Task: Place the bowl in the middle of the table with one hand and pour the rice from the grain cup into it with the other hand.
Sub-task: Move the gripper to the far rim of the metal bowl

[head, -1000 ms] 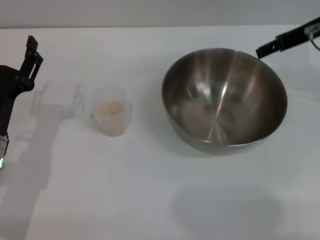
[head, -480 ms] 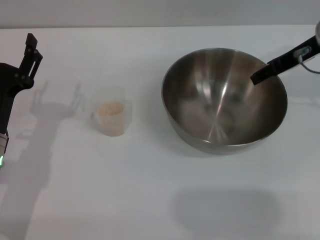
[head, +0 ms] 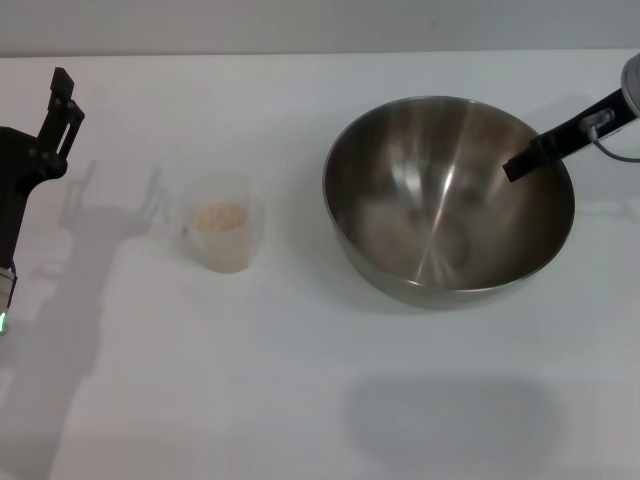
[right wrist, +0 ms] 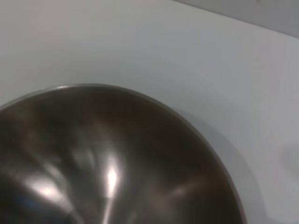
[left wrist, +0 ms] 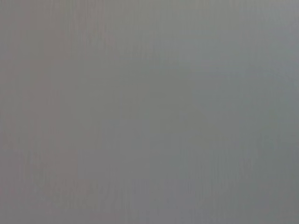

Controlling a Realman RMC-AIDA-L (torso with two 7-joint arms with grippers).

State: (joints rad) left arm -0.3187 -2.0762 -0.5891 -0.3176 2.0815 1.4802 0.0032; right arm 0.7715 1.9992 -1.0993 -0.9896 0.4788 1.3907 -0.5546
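The steel bowl [head: 447, 200] stands right of the table's middle and shows nothing inside. It fills much of the lower half of the right wrist view [right wrist: 117, 163]. The clear grain cup [head: 222, 235] stands upright left of the bowl, with rice [head: 220, 215] in it. My right gripper [head: 518, 165] comes in from the right edge, and its black tip hangs just inside the bowl's right rim. My left gripper [head: 62, 100] is held up at the far left, well away from the cup; its shadow shows two fingers spread apart. The left wrist view shows only plain grey.
The white table [head: 300, 400] stretches bare in front of the cup and bowl. Its far edge [head: 300, 53] runs along the top of the head view. The gripper shadow [head: 115, 200] lies left of the cup.
My right gripper has moved from beyond the bowl's far right rim down and inward, over the rim. The bowl, the cup and my left arm have not moved.
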